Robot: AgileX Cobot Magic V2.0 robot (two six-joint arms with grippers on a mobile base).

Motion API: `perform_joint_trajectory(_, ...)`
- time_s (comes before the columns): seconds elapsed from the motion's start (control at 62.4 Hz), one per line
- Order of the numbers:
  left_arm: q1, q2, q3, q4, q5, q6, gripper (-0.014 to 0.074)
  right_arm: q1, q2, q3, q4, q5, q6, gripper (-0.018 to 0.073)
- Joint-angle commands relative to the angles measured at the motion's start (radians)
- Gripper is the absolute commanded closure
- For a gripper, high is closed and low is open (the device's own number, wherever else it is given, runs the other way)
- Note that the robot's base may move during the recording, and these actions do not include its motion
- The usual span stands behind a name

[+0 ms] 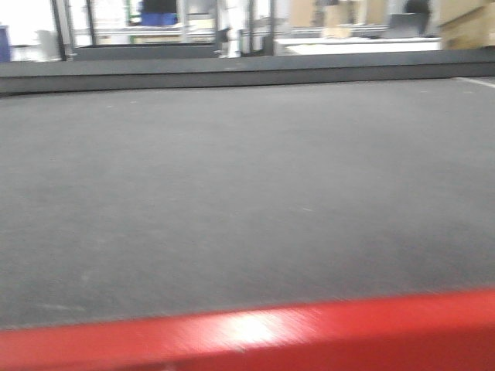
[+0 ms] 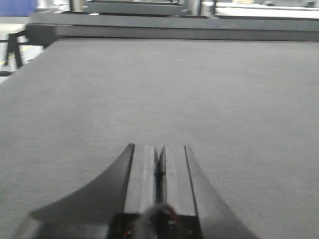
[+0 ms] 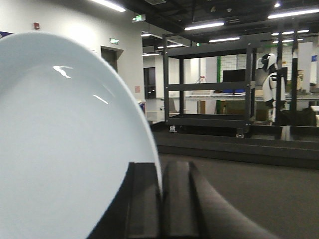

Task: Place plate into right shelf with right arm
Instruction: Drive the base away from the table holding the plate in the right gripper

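Largely cropped, the plate (image 3: 65, 139) stands clamped between the right fingers (image 3: 177, 199).

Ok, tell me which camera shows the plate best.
The right wrist view: the white plate fills its left half, rim clamped in the right pincer. The front view shows just grey tabletop, the left wrist view the tabletop and the shut left pincer; no plate in either.

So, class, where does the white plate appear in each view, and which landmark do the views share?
Exterior front-facing: not in it.
Left wrist: not in it.
Right wrist: white plate fills the left, gripped by the right end effector.
Shared landmark: the grey tabletop.
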Motion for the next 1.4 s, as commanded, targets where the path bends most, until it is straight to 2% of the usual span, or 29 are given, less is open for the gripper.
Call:
perform_joint_trajectory(0.0,0.001,-0.006,0.010,-0.006,-0.086,-0.003,0.0643,-0.004,0.015,-0.026,-0.001,-0.103,-0.005,0.0503)
perform_joint_trajectory(1.379,0.001,-0.006,0.010,-0.006,-0.086,-0.003,0.0643,-0.002,0.015,-0.026,-0.001,-0.104,-0.005,0.0503)
